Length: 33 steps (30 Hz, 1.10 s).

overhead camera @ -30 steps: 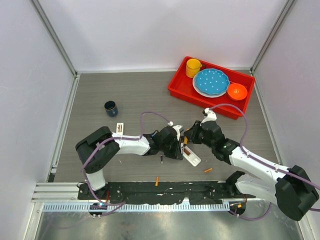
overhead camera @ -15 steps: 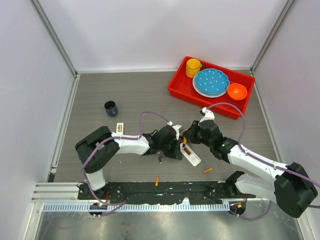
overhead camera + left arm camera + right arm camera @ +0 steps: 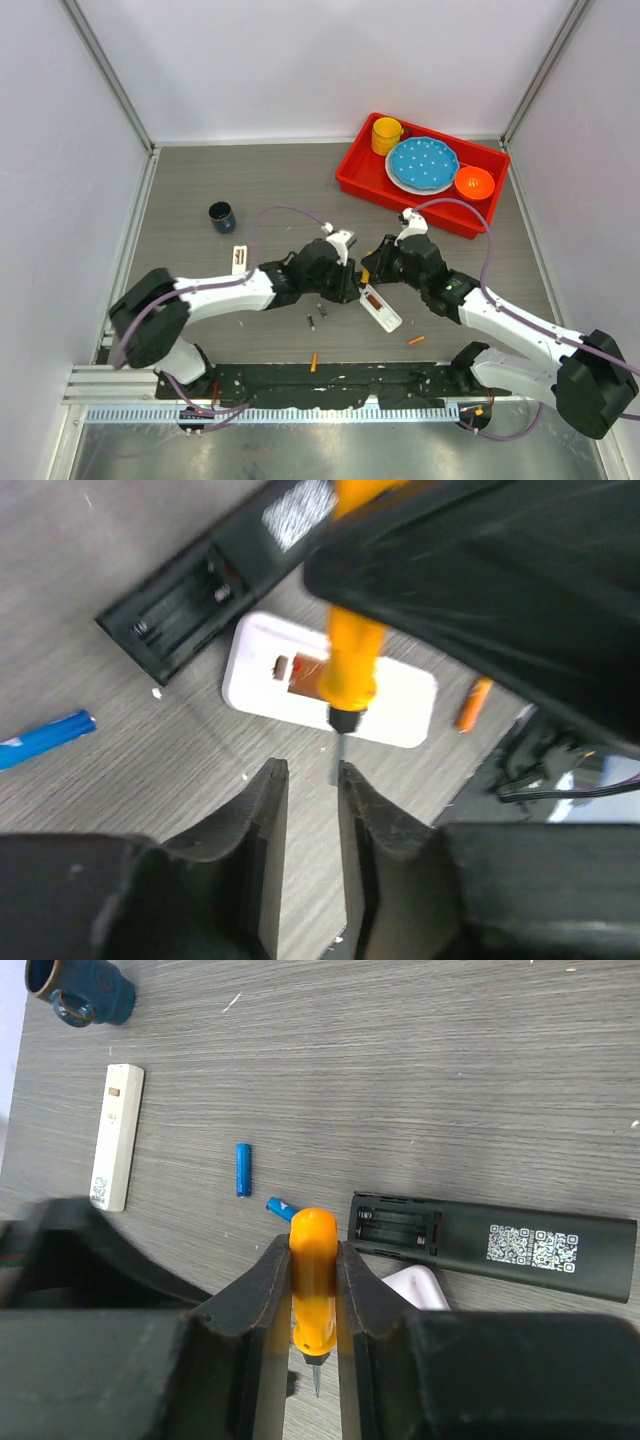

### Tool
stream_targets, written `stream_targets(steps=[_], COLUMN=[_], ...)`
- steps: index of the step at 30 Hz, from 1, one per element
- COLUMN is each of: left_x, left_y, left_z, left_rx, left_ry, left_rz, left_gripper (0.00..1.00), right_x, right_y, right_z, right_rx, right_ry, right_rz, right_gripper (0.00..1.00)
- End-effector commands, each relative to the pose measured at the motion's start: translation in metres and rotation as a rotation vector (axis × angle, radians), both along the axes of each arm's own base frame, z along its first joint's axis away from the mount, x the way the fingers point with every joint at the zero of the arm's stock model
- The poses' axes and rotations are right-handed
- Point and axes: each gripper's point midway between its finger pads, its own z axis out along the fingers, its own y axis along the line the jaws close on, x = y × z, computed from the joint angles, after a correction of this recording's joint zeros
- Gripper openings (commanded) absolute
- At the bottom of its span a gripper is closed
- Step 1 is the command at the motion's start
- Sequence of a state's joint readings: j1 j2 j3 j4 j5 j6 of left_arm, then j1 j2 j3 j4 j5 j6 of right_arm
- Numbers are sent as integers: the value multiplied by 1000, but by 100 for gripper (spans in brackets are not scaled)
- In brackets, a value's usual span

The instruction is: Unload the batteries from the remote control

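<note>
1. Right gripper [image 3: 313, 1250]: clenched on the orange-handled screwdriver [image 3: 313, 1295], with the handle squeezed between both fingers and the metal tip pointing to the bottom of the right wrist frame.
2. Left gripper [image 3: 310, 777]: released, with jaws parted by a narrow gap at bottom centre of the left wrist frame and nothing between them. Screwdriver tip just beyond the gap.
3. Just right of the screwdriver in the right wrist view: black remote [image 3: 495, 1245], back up, with its battery bay [image 3: 400, 1230] uncovered and bare. Same bay seen at the upper left of the left wrist frame.
4. In the left wrist view, below the black one: white remote [image 3: 400, 695], with something orange-brown in its small opening, too blurred to name. Right wrist view: one corner only.
5. Blue battery [image 3: 242, 1169] loose on the table [image 3: 200, 300], left of centre in the right wrist frame. Second blue battery [image 3: 280, 1208] half hidden behind the screwdriver handle, near the bay end. Left wrist view: a single blue cell, at the left edge.
6. Orange battery [image 3: 472, 702] just right of the white remote in the left wrist view, and out of the right wrist frame. Another orange battery [image 3: 314, 361] low in the top view, near the arm bases.
7. Farther out, upper left of the right wrist frame: second white remote [image 3: 115, 1135] and dark blue mug [image 3: 80, 988].
8. Upper right of the top view alone: red tray [image 3: 358, 172] with yellow cup [image 3: 386, 134], blue plate [image 3: 423, 163] and orange bowl [image 3: 474, 182].
</note>
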<state>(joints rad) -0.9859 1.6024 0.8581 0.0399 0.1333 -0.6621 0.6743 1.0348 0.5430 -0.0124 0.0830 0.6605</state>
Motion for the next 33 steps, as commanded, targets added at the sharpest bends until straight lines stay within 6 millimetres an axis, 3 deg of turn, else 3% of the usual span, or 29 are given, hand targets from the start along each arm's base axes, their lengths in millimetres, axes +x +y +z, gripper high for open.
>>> stream_targets(steps=[1, 2, 3, 6, 12, 17, 22, 29, 33], left_x=[21, 24, 29, 34, 37, 34, 33, 41, 41], left_y=[18, 27, 36, 64, 124, 145, 143, 139, 139], left_z=[62, 78, 83, 101, 122, 117, 101, 55, 44], left_rx=[-56, -60, -48, -27, 0, 7, 9, 77, 36], left_ry=[-219, -277, -318, -416, -537, -536, -454, -236, -127], left_rz=[50, 67, 99, 171, 342, 401, 392, 370, 361], left_gripper=[33, 38, 51, 70, 99, 100, 100, 100, 100], right_x=[9, 8, 7, 6, 5, 5, 1, -7, -9], right_y=[9, 10, 9, 11, 12, 16, 25, 40, 45], right_z=[39, 39, 36, 37, 37, 39, 36, 29, 23], right_rx=[54, 56, 43, 42, 44, 50, 61, 72, 67], right_ry=[-88, -87, -72, -71, -75, -75, -49, 1, 27], right_rz=[12, 19, 23, 37, 49, 69, 116, 204, 233], right_gripper=[1, 1, 1, 1, 1, 1, 1, 1, 1])
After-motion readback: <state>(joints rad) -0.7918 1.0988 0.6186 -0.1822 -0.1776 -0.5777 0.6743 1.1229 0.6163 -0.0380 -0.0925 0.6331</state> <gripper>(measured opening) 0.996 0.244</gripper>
